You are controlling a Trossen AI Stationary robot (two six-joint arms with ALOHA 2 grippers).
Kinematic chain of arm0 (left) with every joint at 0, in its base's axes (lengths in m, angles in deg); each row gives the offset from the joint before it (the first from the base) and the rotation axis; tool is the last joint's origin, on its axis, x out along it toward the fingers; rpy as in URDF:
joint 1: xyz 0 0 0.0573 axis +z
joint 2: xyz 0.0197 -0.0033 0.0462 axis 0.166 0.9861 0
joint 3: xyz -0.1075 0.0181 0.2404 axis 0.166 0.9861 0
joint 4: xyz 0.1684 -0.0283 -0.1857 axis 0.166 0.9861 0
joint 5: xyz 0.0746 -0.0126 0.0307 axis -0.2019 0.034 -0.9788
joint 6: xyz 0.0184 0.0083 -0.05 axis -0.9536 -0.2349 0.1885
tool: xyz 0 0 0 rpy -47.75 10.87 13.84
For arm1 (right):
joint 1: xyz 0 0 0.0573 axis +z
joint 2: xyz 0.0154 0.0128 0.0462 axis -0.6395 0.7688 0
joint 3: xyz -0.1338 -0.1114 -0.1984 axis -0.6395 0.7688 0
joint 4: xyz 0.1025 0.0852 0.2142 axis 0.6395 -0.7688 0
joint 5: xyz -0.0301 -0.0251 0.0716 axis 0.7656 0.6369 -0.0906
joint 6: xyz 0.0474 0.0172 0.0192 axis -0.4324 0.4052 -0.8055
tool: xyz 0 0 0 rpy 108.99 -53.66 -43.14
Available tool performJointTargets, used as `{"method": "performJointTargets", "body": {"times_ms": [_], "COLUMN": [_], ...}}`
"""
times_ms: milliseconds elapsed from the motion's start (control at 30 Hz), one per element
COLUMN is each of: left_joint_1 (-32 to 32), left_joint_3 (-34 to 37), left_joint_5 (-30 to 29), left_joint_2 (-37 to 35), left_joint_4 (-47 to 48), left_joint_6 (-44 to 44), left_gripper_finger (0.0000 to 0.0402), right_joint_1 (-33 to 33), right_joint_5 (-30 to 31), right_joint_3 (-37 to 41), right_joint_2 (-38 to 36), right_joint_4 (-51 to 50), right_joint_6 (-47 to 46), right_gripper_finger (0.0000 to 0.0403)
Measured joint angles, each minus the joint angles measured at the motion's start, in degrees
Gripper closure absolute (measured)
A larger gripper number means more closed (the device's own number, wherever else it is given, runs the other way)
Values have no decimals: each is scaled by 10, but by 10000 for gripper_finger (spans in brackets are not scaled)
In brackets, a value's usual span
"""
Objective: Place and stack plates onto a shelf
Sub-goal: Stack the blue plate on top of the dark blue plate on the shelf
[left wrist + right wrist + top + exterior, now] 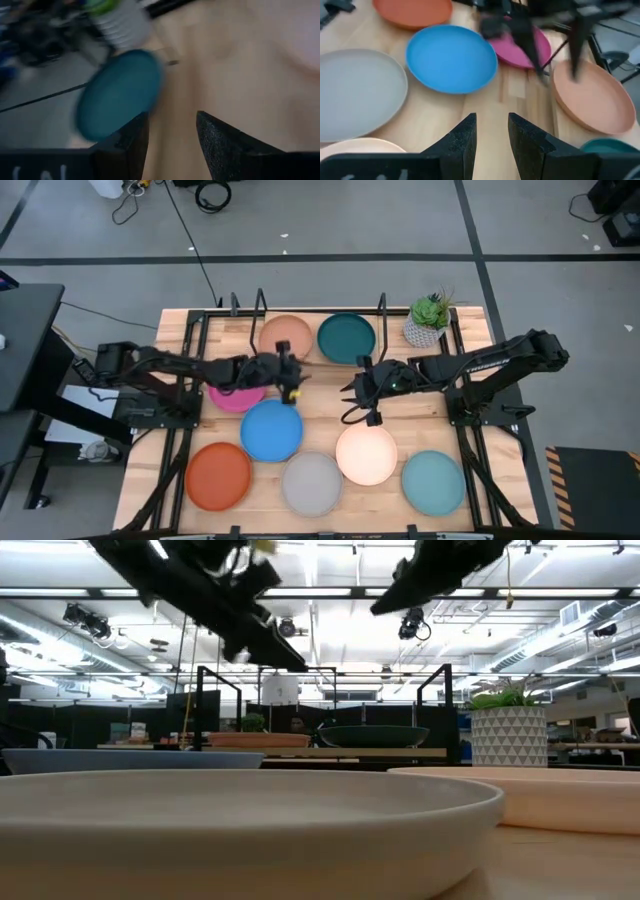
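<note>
Two plates sit on the shelf (390, 315) at the table's far edge: the tan plate (285, 335) and the dark teal plate (346, 338). The pink plate (232, 397) lies on the table, partly under my left arm. The blue (271, 430), orange (217, 475), grey (312, 482), cream (366, 454) and light blue (433, 482) plates lie flat nearer the front. My left gripper (290, 377) hovers open and empty between the pink and tan plates. My right gripper (356, 395) hovers open and empty above bare wood, just beyond the cream plate.
A potted plant (430, 320) in a white pot stands at the shelf's right end, beside the dark teal plate. Black hoop uprights (260, 305) rise over the shelf. Bare wood (325, 395) shows between the two grippers at the table's middle.
</note>
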Motion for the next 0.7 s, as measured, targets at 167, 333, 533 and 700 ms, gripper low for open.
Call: {"method": "performJointTargets", "body": {"times_ms": [167,333,533,700], "left_joint_1": [-85,-172,-236,-281], "left_joint_3": [0,0,-22,-65], "left_joint_5": [26,26,17,9], "left_joint_2": [-35,-66,-72,-50], "left_joint_4": [107,192,345,442], "left_joint_6": [81,197,380,474], "left_gripper_finger": [230,230,230,230], "right_joint_1": [0,10,54,79], "right_joint_5": [-74,-70,49,88], "right_joint_3": [32,61,91,102], "right_joint_2": [0,0,0,0], "right_joint_4": [3,6,13,47], "right_joint_6": [-11,-72,-74,-67], "right_gripper_finger": [284,284,285,285]}}
